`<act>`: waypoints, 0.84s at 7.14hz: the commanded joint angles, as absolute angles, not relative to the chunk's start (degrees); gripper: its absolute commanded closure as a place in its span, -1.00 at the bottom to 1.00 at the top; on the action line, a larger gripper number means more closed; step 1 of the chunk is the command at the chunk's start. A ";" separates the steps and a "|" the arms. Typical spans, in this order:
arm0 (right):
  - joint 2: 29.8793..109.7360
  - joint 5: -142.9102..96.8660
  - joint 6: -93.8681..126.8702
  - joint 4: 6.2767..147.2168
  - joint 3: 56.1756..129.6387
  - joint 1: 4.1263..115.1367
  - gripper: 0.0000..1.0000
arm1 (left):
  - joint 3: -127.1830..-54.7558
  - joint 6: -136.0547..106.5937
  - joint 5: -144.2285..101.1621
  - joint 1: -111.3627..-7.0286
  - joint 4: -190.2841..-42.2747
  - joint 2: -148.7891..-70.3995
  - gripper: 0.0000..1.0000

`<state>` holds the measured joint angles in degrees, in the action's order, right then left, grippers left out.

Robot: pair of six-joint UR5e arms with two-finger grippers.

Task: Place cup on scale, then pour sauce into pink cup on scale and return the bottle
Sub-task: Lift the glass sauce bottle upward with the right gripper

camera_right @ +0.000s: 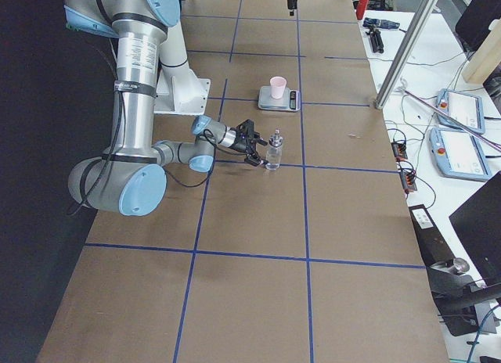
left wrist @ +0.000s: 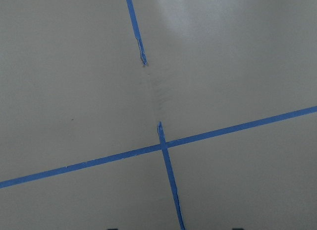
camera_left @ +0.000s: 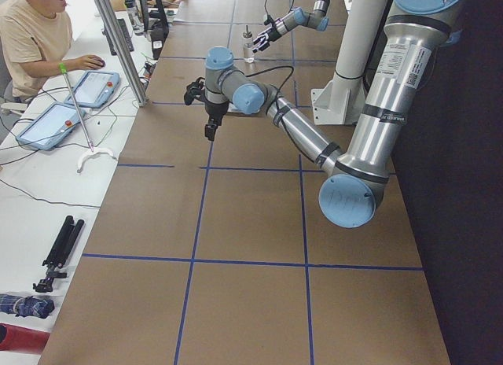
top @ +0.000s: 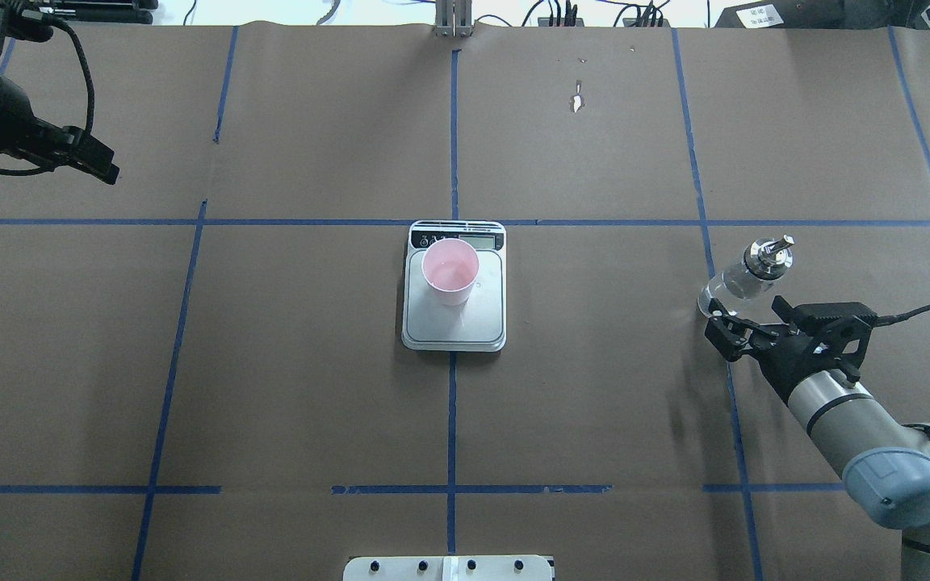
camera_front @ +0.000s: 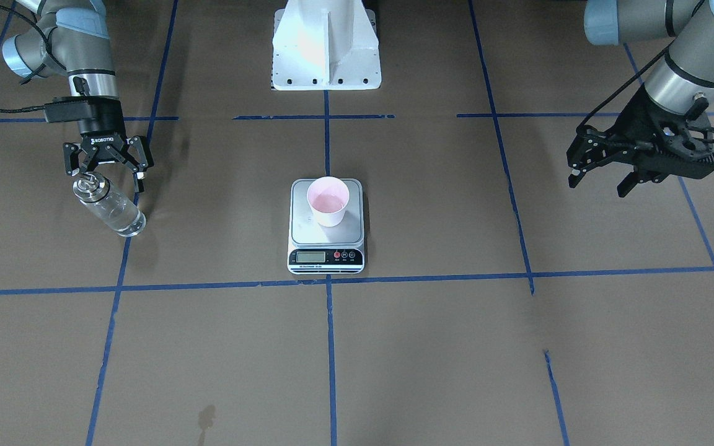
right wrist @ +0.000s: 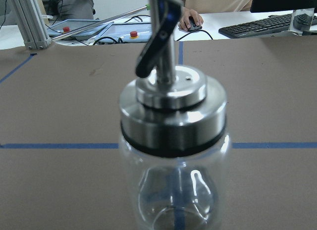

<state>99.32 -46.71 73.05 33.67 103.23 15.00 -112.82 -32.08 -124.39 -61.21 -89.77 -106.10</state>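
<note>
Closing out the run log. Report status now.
Right gripper open at the upright bottle, not clamped. Left gripper open, empty, far off to the side. Cup upright on scale. Nothing in the way.

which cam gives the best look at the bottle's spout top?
Right wrist-mounted: the bottle fills the frame, with its metal collar and spout close up. Front-facing and overhead show it small, standing by the open right tool. Exterior right shows it tiny, exterior left barely at all. Left wrist-mounted shows only table.
</note>
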 commanded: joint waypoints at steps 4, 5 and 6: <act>94.75 -42.45 73.13 33.40 98.18 14.85 -0.99 | -113.03 -32.17 -124.37 -61.26 -89.65 -106.17 -0.64; 94.83 -41.84 73.04 33.40 97.91 14.94 -0.99 | -112.94 -32.17 -124.37 -61.26 -89.65 -106.17 -0.64; 94.75 -41.23 73.04 33.40 97.48 14.85 -0.99 | -112.94 -32.17 -124.37 -61.26 -89.56 -106.17 -0.64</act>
<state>94.93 -41.97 73.07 33.42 98.01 14.88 -112.97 -32.17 -124.36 -61.26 -89.63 -106.17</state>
